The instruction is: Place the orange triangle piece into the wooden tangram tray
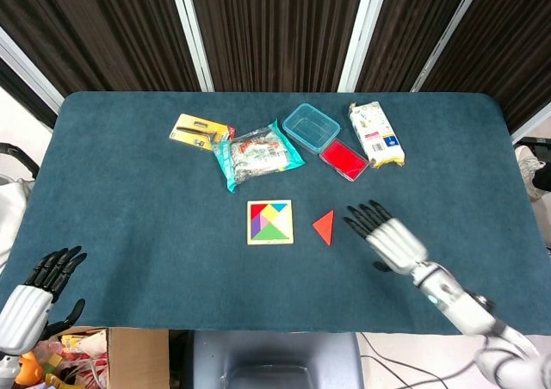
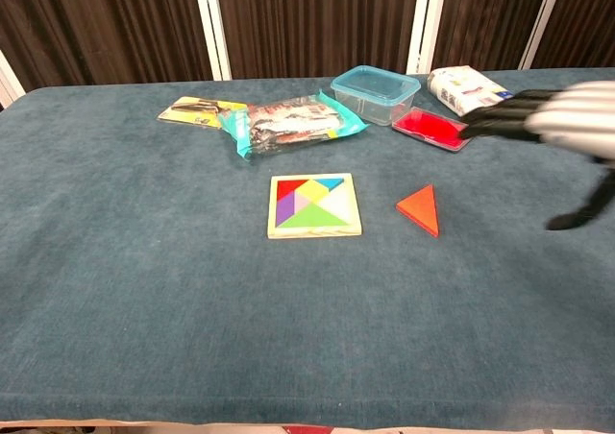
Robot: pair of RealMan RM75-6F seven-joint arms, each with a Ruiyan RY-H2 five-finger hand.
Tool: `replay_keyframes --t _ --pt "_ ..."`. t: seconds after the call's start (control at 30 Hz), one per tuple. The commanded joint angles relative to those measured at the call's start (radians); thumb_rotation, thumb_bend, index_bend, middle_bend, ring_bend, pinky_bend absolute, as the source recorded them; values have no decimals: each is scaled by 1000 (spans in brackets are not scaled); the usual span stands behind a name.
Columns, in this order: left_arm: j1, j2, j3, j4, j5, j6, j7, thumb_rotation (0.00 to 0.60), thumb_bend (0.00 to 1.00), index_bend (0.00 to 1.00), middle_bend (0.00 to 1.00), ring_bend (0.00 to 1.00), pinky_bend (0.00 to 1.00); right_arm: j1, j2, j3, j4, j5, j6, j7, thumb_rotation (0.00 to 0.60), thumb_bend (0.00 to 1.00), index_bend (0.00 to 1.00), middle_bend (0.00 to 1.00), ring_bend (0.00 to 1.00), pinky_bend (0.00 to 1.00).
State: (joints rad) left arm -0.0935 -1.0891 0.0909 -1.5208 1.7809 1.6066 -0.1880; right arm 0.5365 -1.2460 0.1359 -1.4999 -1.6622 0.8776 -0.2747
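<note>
Nothing was placed yet: the orange triangle (image 1: 325, 227) lay mid-bench beside the wooden tray (image 1: 269, 222), the right robot hand (image 1: 386, 237) near it, fingers spread, empty.

A desk (image 1: 129, 200) covered in teal cloth carried a row of things along its far side: a yellow card pack (image 1: 200, 131) at the left, a crinkly teal-edged bag (image 1: 256, 153) just beside it, a clear tub with a teal rim (image 1: 311, 127), a flat red lid (image 1: 344, 159) touching the tub, and a white packet (image 1: 375, 133) at the right. Dark curtains (image 1: 275, 27) hung behind.
</note>
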Motion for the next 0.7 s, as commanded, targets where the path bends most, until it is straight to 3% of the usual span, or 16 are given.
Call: replay_keyframes --t 0.03,0.4,0.7 --pt "0 0 -2 3 -4 1 -6 600 455 0 25 51 116 84 -70 24 76 60 -89 -83 600 285 169 0 0 0" --pt "-5 2 -5 1 -15 -13 -9 600 455 0 25 51 116 173 -186 6 221 148 -169 -162 600 293 306 0 0 0" --pt "-5 1 -5 2 -19 -16 -11 600 455 0 25 52 116 231 -246 2 283 195 -199 -170 600 374 360 0 0 0"
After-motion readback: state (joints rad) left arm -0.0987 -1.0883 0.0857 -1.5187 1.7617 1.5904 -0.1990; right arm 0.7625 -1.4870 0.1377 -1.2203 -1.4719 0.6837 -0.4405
